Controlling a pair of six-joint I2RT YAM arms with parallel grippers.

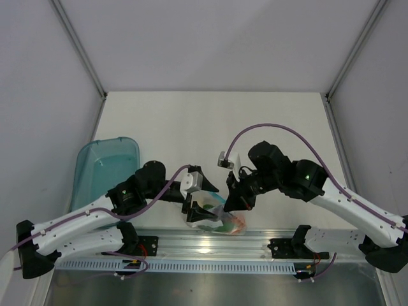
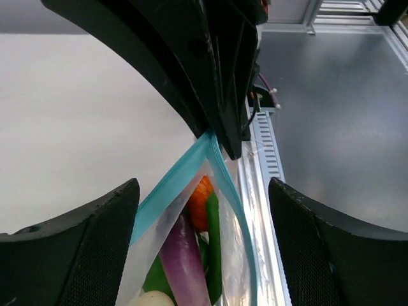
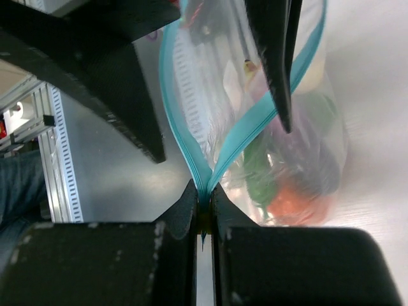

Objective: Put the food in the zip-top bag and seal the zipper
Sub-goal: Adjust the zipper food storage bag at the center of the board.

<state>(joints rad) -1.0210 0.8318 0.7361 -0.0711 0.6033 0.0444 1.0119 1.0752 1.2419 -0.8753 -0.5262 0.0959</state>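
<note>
Clear zip-top bag (image 1: pixel 220 221) at bench (image 1: pixel 191 127) near edge, food (image 2: pixel 182 255) inside. Right pincer (image 3: pixel 204 191) is clamped on the zipper (image 3: pixel 239 143) end, anchoring it. Left pincer (image 2: pixel 203 185) gapes wide, empty, straddling the unsealed mouth, probably to run it shut.

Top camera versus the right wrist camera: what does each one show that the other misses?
Only the top view shows the teal tray at the table's left, plus the whole left arm and right arm. Only the right wrist view shows the right pincer pinched shut on the zipper where its two blue strips meet; beyond that point the strips gape apart. Both show the zip-top bag with colourful food inside it.
</note>
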